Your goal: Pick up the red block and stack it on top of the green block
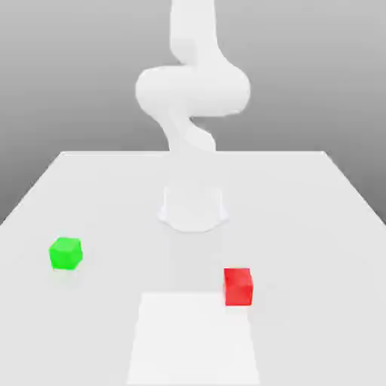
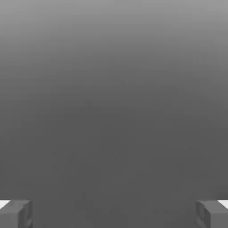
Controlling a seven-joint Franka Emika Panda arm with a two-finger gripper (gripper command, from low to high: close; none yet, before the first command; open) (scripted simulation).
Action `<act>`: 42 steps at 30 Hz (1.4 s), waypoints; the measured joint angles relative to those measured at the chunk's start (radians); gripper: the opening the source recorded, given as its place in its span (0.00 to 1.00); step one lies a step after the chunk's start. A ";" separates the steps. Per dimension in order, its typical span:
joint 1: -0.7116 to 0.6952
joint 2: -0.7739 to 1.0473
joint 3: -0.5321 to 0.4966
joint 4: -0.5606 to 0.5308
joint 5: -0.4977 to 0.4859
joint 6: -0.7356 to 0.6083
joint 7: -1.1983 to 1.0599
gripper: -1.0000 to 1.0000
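Gripper (image 2: 114,213) — two grey fingertips (image 2: 15,213) stand spread wide at opposite edges of the hand view, with nothing between them; plain grey ground beyond.

Arm (image 1: 192,90) — white, curving up from a round base (image 1: 193,207) on the table's middle, toward twelve o'clock in the exterior view; its outline is pale against the backdrop, so the wrist end is hard to make out.

Table (image 1: 317,226) — flat, light grey, with a brighter white rectangular patch (image 1: 192,339) at six o'clock.

Red block (image 1: 238,286) — resting on the table at about five o'clock from the base, covering the patch's corner.

Green block (image 1: 65,253) — resting on the table at about eight o'clock from the base, well apart from the red block, slightly turned.
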 joint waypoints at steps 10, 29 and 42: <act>0.072 0.281 0.051 -0.325 0.071 0.232 0.051 0.50; 0.201 0.910 0.033 -0.554 -0.094 0.742 0.273 0.00; 0.189 0.656 0.072 -0.588 0.003 0.523 0.204 0.00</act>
